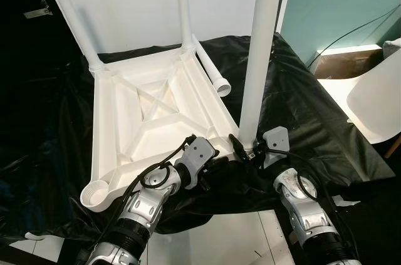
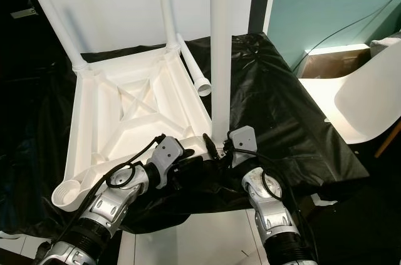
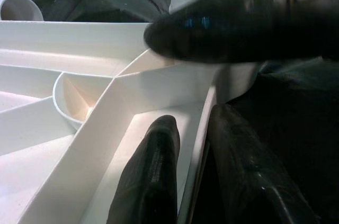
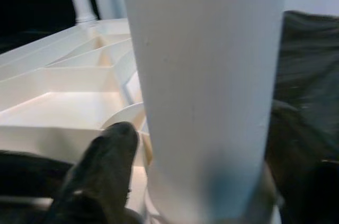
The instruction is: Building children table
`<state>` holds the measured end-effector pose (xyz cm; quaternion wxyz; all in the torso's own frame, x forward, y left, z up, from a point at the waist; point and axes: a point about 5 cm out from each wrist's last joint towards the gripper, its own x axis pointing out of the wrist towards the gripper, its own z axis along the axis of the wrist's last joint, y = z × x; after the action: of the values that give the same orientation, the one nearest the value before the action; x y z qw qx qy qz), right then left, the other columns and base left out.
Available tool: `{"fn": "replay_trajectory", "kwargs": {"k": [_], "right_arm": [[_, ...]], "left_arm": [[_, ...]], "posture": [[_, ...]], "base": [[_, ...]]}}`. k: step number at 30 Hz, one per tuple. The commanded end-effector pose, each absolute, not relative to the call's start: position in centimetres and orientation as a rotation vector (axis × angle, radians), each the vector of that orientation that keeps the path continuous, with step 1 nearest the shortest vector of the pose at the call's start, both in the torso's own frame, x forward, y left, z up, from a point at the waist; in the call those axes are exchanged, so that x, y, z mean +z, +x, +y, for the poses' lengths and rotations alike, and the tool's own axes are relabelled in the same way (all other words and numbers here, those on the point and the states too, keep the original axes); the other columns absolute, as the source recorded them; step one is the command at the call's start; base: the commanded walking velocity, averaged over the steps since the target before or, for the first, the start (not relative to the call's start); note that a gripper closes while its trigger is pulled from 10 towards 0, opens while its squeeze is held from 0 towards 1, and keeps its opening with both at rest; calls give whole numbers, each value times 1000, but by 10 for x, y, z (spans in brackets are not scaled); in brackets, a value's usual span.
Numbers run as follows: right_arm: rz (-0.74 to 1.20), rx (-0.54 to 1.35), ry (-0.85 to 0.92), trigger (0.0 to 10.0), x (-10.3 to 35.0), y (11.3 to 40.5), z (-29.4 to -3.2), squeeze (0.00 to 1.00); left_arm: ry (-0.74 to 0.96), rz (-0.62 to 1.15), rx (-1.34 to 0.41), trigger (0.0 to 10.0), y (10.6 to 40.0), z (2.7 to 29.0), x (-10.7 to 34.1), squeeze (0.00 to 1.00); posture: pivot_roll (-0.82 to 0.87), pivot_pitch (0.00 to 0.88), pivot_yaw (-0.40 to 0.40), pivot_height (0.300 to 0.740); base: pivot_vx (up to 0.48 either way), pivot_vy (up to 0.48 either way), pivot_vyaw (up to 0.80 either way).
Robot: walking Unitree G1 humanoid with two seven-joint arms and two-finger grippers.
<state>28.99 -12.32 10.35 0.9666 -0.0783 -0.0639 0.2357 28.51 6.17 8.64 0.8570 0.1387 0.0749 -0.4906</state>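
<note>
Plastic, white and ribbed, the upturned tabletop lies on crinkled black sheeting. The right tool clamps a smooth round leg at its near corner; the left tool pinches the rim beside it. A teal wall stands behind.

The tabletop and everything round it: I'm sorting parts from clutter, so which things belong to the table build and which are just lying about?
Part of the job:
upturned tabletop
two fitted legs
leg gripped by right claw
loose leg on the black sheet
left claw gripping the tabletop's rim

Lying about:
white chair
cardboard box
</note>
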Motion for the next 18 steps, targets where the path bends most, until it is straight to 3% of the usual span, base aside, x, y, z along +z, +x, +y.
{"fn": "replay_trajectory", "kwargs": {"k": [1, 2, 3, 17, 18], "right_arm": [[-113, 540, -159, 10000, 105, 292, -121, 1000], [-113, 540, -159, 10000, 105, 292, -121, 1000], [-101, 648, -215, 10000, 108, 294, -127, 0], [-32, 924, -408, 9686, 134, 316, -160, 0], [5, 960, -400, 5608, 133, 316, -163, 0]], "left_arm": [[308, 305, -1089, 10000, 271, 64, 59, 0], [308, 305, -1089, 10000, 271, 64, 59, 0], [307, 305, -1089, 10000, 271, 64, 59, 0], [303, 303, -1085, 10000, 271, 63, 58, 0], [302, 303, -1083, 10000, 271, 63, 58, 0]], "posture": [[-86, 0, 64, 740], [-86, 0, 64, 740], [-87, 0, 63, 740], [-79, 0, 57, 740], [-75, 0, 54, 740]], "base": [[0, 0, 0], [0, 0, 0], [0, 0, 0], [0, 0, 0], [0, 0, 0]]}}
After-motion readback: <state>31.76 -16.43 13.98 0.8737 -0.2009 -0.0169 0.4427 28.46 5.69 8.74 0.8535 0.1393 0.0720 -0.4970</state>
